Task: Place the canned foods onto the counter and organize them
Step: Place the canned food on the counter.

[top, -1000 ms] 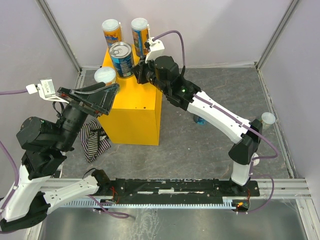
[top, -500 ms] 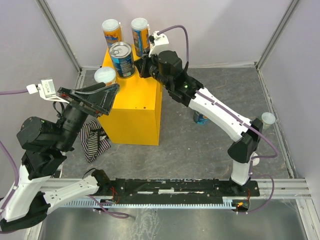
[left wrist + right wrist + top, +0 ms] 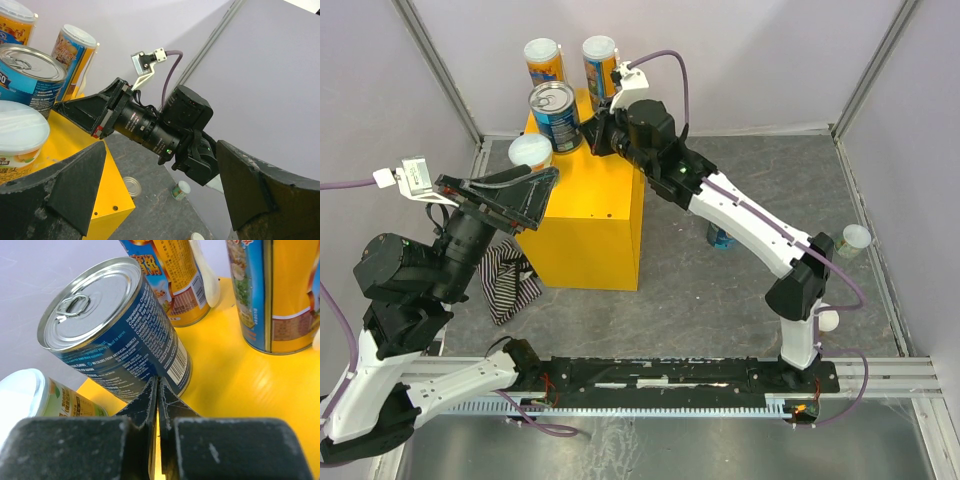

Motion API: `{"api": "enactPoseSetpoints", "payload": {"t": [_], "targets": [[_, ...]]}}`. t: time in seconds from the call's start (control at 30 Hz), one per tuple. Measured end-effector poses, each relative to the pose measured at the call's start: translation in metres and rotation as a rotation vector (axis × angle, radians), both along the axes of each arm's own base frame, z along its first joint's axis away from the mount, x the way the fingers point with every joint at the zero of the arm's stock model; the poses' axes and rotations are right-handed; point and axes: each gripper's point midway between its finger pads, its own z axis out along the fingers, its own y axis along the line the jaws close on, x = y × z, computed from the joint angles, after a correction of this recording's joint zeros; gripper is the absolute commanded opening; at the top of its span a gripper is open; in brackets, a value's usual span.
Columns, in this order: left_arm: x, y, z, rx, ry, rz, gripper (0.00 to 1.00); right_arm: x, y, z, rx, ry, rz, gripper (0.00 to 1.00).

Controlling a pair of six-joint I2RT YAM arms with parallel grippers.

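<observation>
On the yellow counter (image 3: 590,215) stand two tall orange cans (image 3: 544,62) (image 3: 600,65), a blue pull-tab can (image 3: 554,115) and a white-lidded can (image 3: 531,153). My right gripper (image 3: 588,136) is shut, its tips pressed against the blue can's side (image 3: 115,325), which stands upright; the closed tips (image 3: 158,382) hold nothing. My left gripper (image 3: 542,198) hangs open and empty at the counter's left face, just below the white-lidded can (image 3: 17,132). Another can (image 3: 720,238) stands on the floor under the right arm.
A striped cloth (image 3: 510,280) lies on the floor left of the counter. Two white-lidded cans (image 3: 856,238) (image 3: 828,320) sit near the right wall. The left wrist view shows a silver-topped can (image 3: 131,186) and a green can (image 3: 181,190) on the grey floor.
My right gripper has pushed forward and left across the counter top, nudging the blue can leftward so that it slides. The left arm has stayed still.
</observation>
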Motion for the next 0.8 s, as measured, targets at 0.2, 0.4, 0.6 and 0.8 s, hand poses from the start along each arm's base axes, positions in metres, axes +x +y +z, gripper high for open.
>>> {"api": "enactPoseSetpoints", "payload": {"t": [0.2, 0.4, 0.6, 0.8], "targets": [[0.000, 0.000, 0.000, 0.000, 0.000, 0.000, 0.97, 0.002, 0.007, -0.002, 0.002, 0.011, 0.014, 0.06], [0.000, 0.000, 0.000, 0.001, 0.000, 0.001, 0.98, 0.003, 0.010, -0.002, 0.004, 0.013, 0.019, 0.06], [0.000, 0.000, 0.000, 0.002, 0.000, 0.001, 0.98, 0.004, 0.012, -0.001, 0.003, 0.014, 0.022, 0.06], [0.001, 0.000, -0.001, 0.003, 0.001, 0.001, 0.98, 0.004, 0.015, -0.001, 0.003, 0.015, 0.034, 0.06]]}}
